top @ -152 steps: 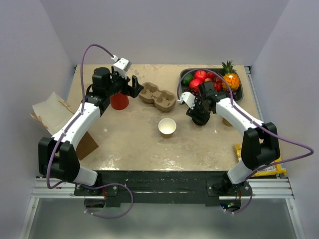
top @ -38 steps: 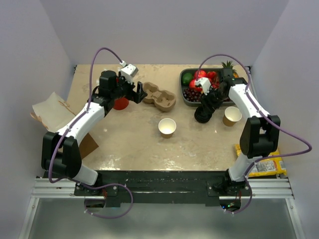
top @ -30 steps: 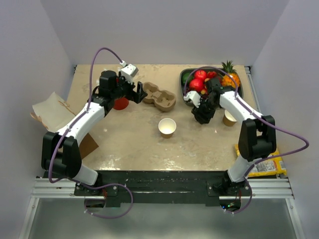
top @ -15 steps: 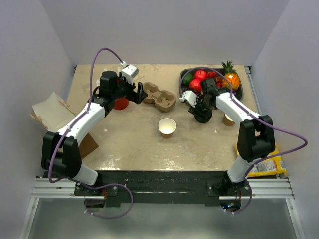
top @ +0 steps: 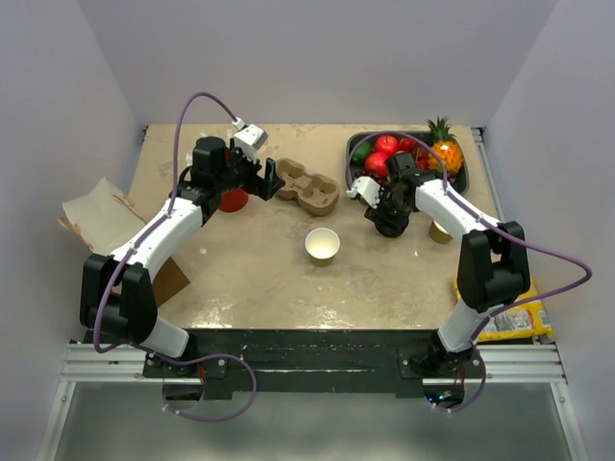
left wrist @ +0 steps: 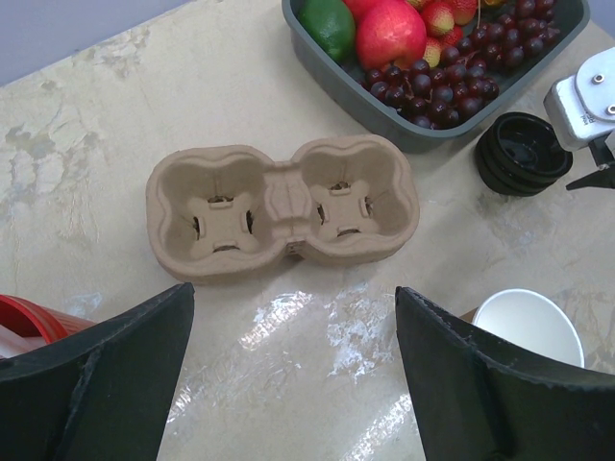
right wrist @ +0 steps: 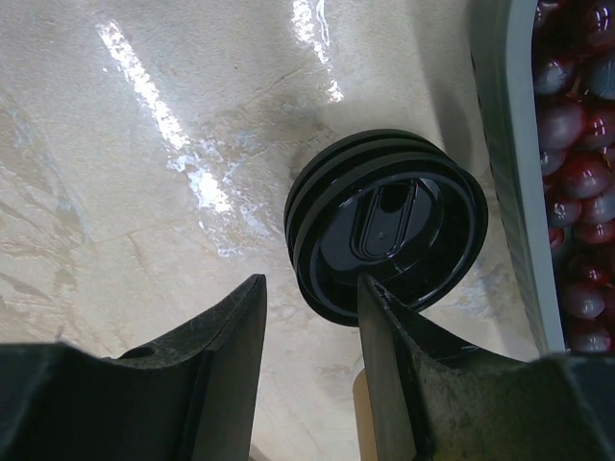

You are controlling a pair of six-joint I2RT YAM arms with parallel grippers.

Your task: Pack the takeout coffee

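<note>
A stack of black cup lids sits on the table (top: 250,279), just beside the near wall of the grey fruit tray (left wrist: 442,134). Both wrist views show only black lids, with no cup under them.

Your right end effector (right wrist: 312,280) is right up against it. Its fingers are partly apart and grip nothing: bare table shows in the gap, which looks narrower than the lids. One fingertip (right wrist: 380,307) overlaps the top lid's near rim in the wrist view, though you can't really tell from here whether it touches. A lidless tan cup (top: 441,231) stands just to the right of that arm's wrist.

Your left end effector (left wrist: 293,288) is spread wide and holds nothing. It hangs above the table on the near side of the pulp two-cup carrier (left wrist: 283,206), whose two wells face up. A red cup (left wrist: 24,322) sits at its left. An open paper cup (top: 323,246) with a white lining stands alone mid-table, well apart from the carrier.
</note>
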